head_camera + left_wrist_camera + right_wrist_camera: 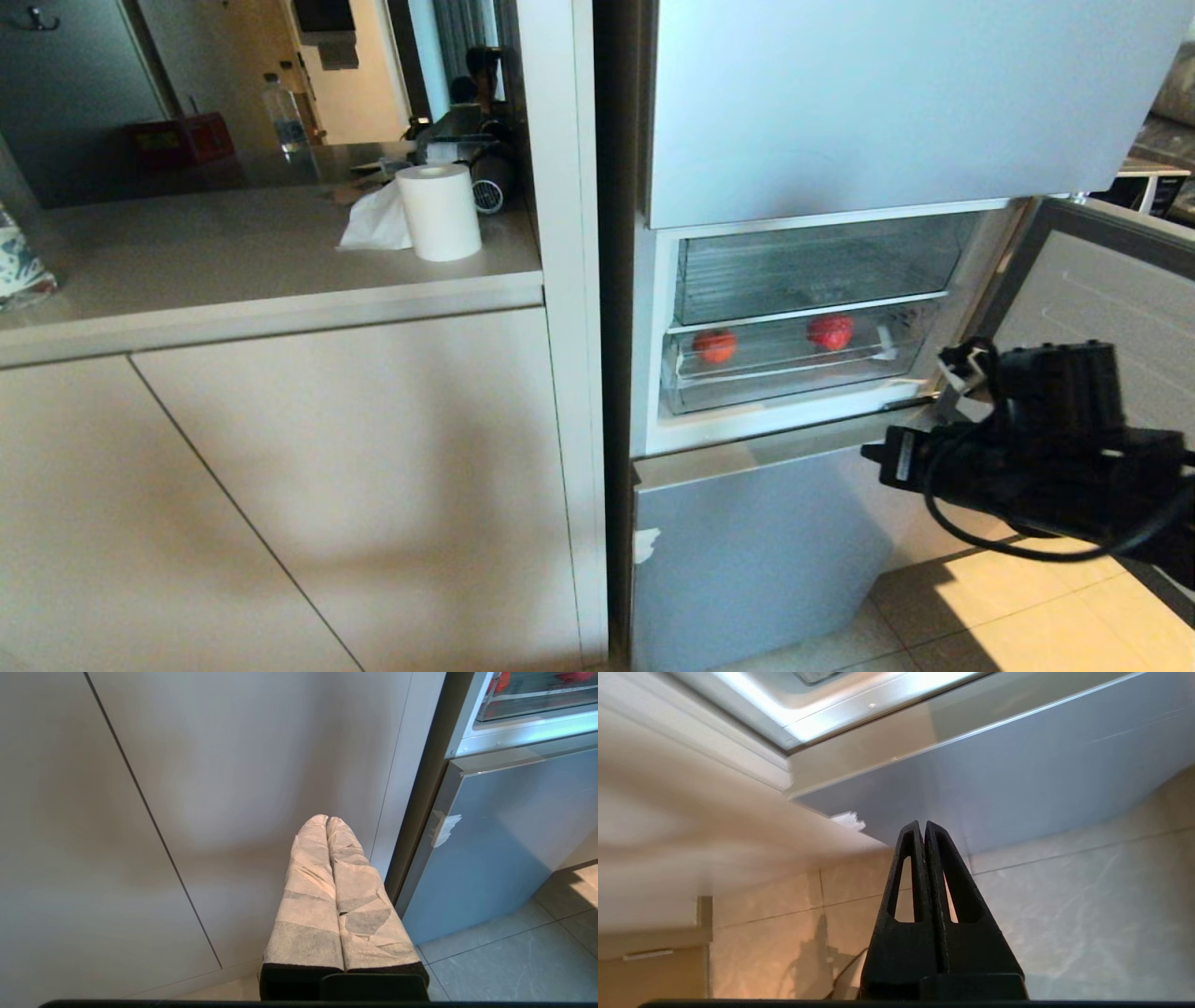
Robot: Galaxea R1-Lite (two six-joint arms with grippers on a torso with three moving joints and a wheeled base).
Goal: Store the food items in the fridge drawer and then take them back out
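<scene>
Your right gripper sits nearest, empty with fingers pressed together, low before the fridge's open door. Your left gripper is clenched too, parked by the cabinet. Up and left of the right gripper, two food items rest in the fridge drawer.

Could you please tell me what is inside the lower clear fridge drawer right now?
Two round red food items lie apart on the floor of the fridge drawer, one left, one right. Glare on the clear front hides the rest.
</scene>
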